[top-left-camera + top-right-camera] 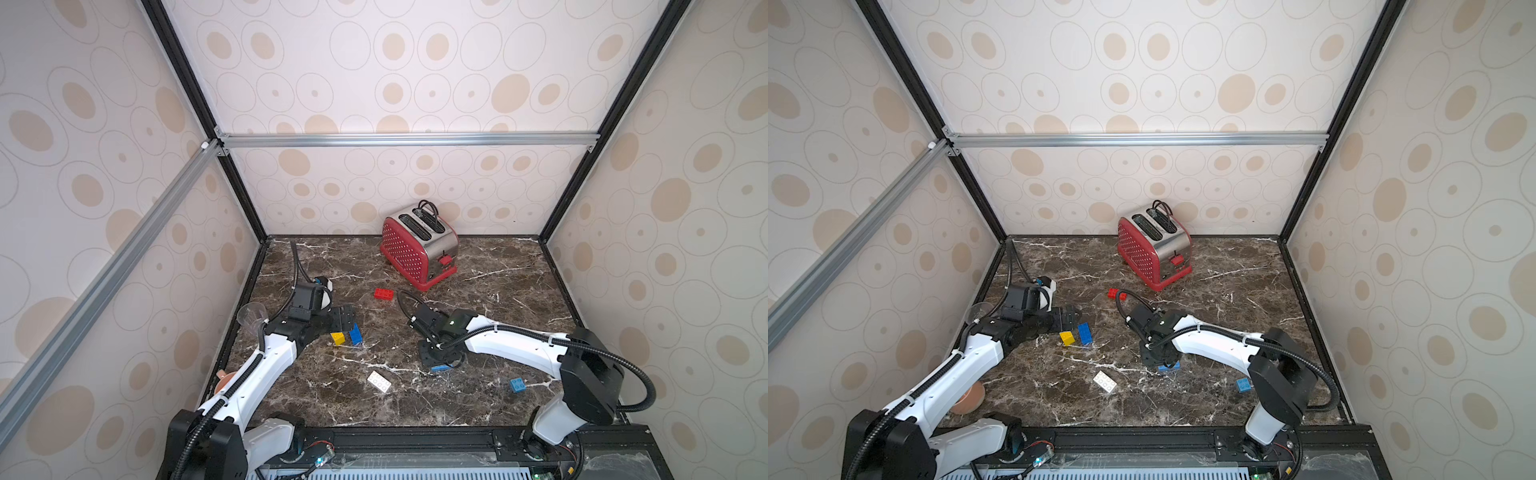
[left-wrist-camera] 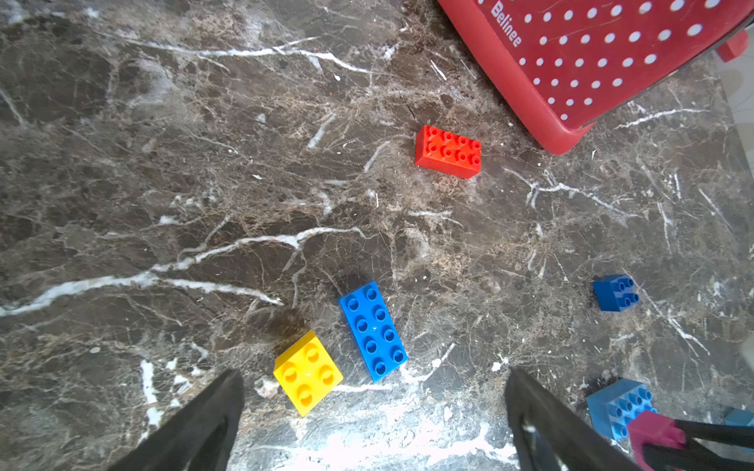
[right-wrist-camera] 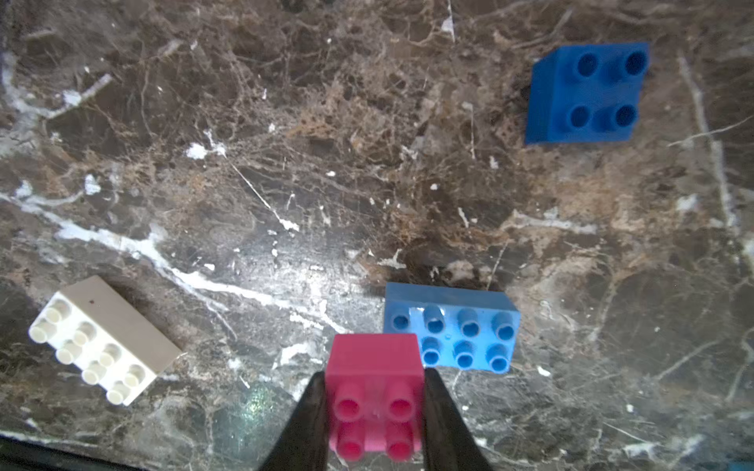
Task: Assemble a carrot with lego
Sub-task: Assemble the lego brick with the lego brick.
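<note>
Holding pink brick (image 3: 375, 401), pinched in jaws of right gripper (image 3: 376, 377), just over light-blue brick (image 3: 465, 322) toward the surface's (image 1: 478, 291) front edge. Likely next: squaring studs, then pressing down. Jaws of left gripper (image 2: 373, 373) spread wide, empty.

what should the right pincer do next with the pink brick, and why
Probably shift the pink brick, shut in the right pincer, more squarely over the light blue brick and press down: in the right wrist view it hides only one corner stud, so it seems not lined up.
</note>
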Tool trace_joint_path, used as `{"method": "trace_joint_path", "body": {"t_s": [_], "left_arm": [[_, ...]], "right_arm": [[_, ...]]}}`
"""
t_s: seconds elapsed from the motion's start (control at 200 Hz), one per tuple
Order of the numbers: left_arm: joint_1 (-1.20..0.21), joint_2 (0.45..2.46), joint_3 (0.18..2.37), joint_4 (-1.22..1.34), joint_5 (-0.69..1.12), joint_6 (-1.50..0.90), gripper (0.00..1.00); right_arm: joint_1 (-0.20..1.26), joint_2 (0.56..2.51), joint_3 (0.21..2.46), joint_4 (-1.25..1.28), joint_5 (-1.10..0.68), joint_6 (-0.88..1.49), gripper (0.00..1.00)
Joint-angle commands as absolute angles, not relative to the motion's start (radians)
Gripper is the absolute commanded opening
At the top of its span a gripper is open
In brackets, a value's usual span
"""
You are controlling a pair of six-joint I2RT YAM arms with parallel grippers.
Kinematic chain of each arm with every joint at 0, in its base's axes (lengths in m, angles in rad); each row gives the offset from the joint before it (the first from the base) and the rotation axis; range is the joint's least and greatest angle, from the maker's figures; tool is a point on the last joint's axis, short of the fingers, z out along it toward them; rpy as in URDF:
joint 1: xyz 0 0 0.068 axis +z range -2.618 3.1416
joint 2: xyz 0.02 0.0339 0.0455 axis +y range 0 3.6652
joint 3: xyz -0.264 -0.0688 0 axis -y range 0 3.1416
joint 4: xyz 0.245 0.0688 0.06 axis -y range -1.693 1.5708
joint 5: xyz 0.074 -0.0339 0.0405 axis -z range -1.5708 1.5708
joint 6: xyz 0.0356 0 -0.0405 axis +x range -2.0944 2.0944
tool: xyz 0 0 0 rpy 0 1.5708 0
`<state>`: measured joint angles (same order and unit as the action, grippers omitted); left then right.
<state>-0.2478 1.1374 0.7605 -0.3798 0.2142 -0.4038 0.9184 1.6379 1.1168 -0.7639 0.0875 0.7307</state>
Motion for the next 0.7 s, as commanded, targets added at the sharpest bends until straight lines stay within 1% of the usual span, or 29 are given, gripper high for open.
{"method": "trace_joint_path", "body": {"t_s": [0.0,0.696], "left_arm": [[-0.253,1.124,0.765,-0.399,0.23,-0.405,0.99],[-0.253,1.159,0.775,-0.388,0.229,-0.402,0.99]], "right_arm": [[0.929,1.676,1.151,-0.813,0.128,0.76,0.2],[0.938,1.745,1.114,-0.791,0.114,0.779,0.2]]}}
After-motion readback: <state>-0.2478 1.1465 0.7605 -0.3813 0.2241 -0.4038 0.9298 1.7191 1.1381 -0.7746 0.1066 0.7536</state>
